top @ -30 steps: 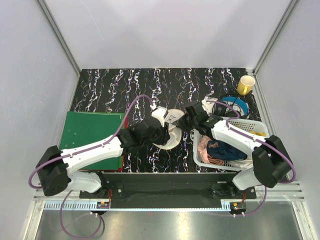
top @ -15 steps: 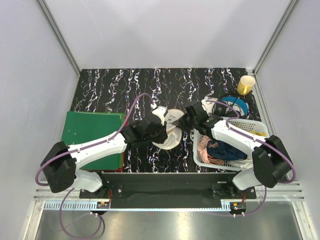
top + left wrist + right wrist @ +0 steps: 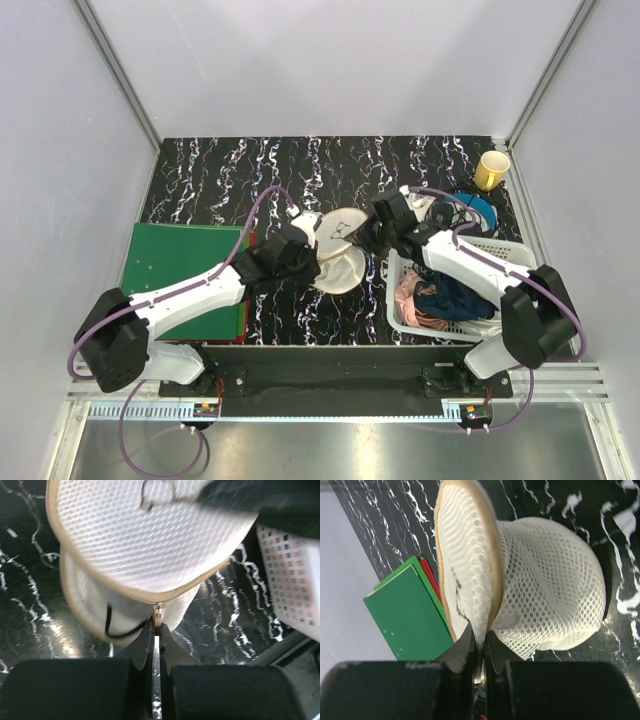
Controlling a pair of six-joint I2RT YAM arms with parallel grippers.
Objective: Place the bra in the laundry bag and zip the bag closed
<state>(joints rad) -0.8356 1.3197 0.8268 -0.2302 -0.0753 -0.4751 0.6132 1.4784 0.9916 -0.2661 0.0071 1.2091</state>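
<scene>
The laundry bag (image 3: 340, 250), a round cream-white mesh clamshell with a small black mark on top, lies mid-table between both grippers. My left gripper (image 3: 312, 258) is shut on the bag's zipper pull (image 3: 158, 614) at the seam of the two halves (image 3: 150, 550). A thin black strap (image 3: 107, 627) shows at the bag's lower half. My right gripper (image 3: 372, 238) is shut on the rim of the bag's upper half (image 3: 470, 585), holding it on edge. The rest of the bra is hidden.
A white lattice basket (image 3: 510, 252) with clothes stands at the right, under my right arm. A green board (image 3: 180, 275) lies at the left. A yellow cup (image 3: 491, 169) and a blue roll (image 3: 472, 212) sit at the back right.
My right gripper and the bag have shifted only a little. My left gripper has moved left along the bag's edge. The bag's top half now shows more of its face from above.
</scene>
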